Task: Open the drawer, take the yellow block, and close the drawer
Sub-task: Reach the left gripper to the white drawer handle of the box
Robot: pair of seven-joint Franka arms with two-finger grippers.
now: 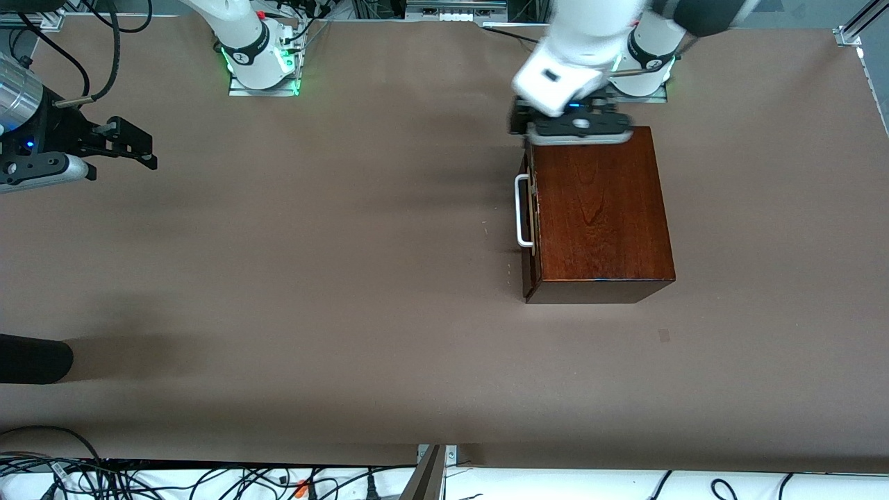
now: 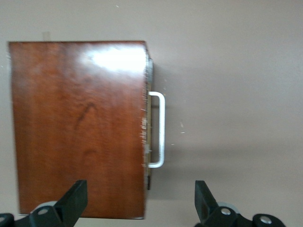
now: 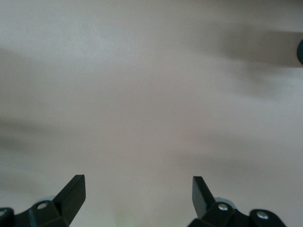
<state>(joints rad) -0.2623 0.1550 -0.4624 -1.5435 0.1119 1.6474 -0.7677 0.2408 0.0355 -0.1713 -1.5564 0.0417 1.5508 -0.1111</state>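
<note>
The dark reddish-brown wooden box point(image 1: 601, 215) sits toward the left arm's end of the table. Its drawer point(image 1: 531, 222) is pushed in, and the white U-shaped handle point(image 1: 522, 212) faces the right arm's end. The yellow block is hidden. My left gripper point(image 1: 580, 128) hangs over the end of the box farthest from the front camera. In the left wrist view it point(image 2: 141, 196) is open and empty, above the box top point(image 2: 78, 127) and the handle point(image 2: 158, 130). My right gripper point(image 1: 135, 149) waits at its own end of the table; its wrist view shows it point(image 3: 138, 191) open over bare table.
A black rounded object point(image 1: 35, 357) juts in at the table edge at the right arm's end, nearer the front camera. Cables point(image 1: 208, 479) and a metal bracket point(image 1: 430, 472) lie along the near edge. Both arm bases point(image 1: 264, 66) stand along the farthest edge.
</note>
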